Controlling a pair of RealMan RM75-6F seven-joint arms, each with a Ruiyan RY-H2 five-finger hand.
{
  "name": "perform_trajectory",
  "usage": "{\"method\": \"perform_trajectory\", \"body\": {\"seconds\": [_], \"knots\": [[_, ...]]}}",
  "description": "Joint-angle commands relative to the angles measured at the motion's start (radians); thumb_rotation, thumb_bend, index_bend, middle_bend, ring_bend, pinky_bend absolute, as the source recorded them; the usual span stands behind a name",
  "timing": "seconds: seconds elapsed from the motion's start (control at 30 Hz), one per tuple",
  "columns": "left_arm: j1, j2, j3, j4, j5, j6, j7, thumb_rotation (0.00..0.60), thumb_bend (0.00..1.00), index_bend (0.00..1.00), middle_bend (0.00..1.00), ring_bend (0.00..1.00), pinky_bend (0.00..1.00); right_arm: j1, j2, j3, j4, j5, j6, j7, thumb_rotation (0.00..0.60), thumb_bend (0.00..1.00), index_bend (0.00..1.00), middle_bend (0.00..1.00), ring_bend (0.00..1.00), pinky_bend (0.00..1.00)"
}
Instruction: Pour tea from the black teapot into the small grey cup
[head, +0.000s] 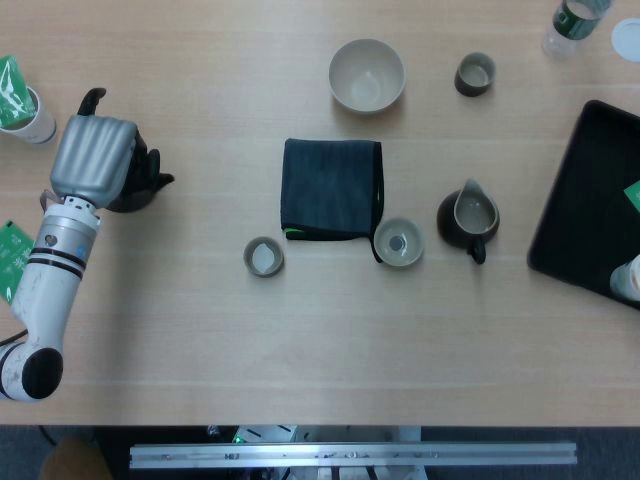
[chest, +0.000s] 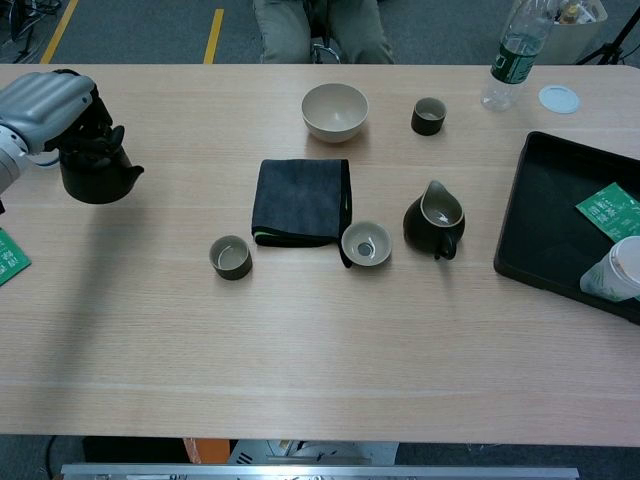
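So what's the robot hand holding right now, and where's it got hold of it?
The left robot hand holds the black teapot from above, fingers closed over its top, where the handle would be; the exact contact is hidden. The right hand isn't in view.
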Motion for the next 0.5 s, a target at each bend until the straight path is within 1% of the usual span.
{"method": "perform_trajectory", "body": {"seconds": [0.03,0.1,0.13,0.17,0.23,0.37,0.5], "knots": [[0.004,0.002,-0.002,-0.003,0.012,0.007,-0.007,0.509,0.56,0.97,1.0,0.87,0.13,-0.001,0.0,0.0,-0.001,-0.001,0.001,0.0,0.6,0.11,0.32,0.35,0.22,0.29],[0.006,0.005,-0.003,-0.008,0.02,0.011,-0.011,0.508,0.56,0.97,1.0,0.87,0.13,-0.001,0.001,0.0,-0.001,-0.001,0.002,-0.001,0.6,0.11,0.32,0.35,0.22,0.29],[0.008,0.009,-0.004,-0.015,0.027,0.014,-0.014,0.497,0.56,0.97,1.0,0.87,0.13,-0.001,0.001,0.0,-0.002,-0.002,0.003,-0.001,0.6,0.11,0.32,0.35,0.22,0.29],[0.01,0.013,-0.003,-0.023,0.034,0.017,-0.016,0.461,0.56,0.97,1.0,0.87,0.13,-0.001,0.001,0.0,-0.002,-0.002,0.003,-0.001,0.6,0.11,0.32,0.35,0.22,0.29],[0.013,0.02,-0.002,-0.035,0.041,0.019,-0.017,0.365,0.56,0.96,1.0,0.87,0.13,-0.001,0.001,0.0,-0.002,-0.002,0.003,-0.001,0.6,0.11,0.32,0.35,0.22,0.29],[0.018,0.034,0.004,-0.067,0.054,0.021,-0.014,0.339,0.56,0.96,1.0,0.87,0.13,0.0,-0.001,0.0,-0.001,-0.006,0.002,0.001,0.6,0.11,0.32,0.35,0.22,0.29],[0.023,0.048,0.01,-0.098,0.061,0.025,0.001,0.337,0.56,0.96,1.0,0.87,0.13,0.002,-0.002,-0.001,0.0,-0.01,0.003,0.004,0.6,0.11,0.32,0.35,0.22,0.29]]}}
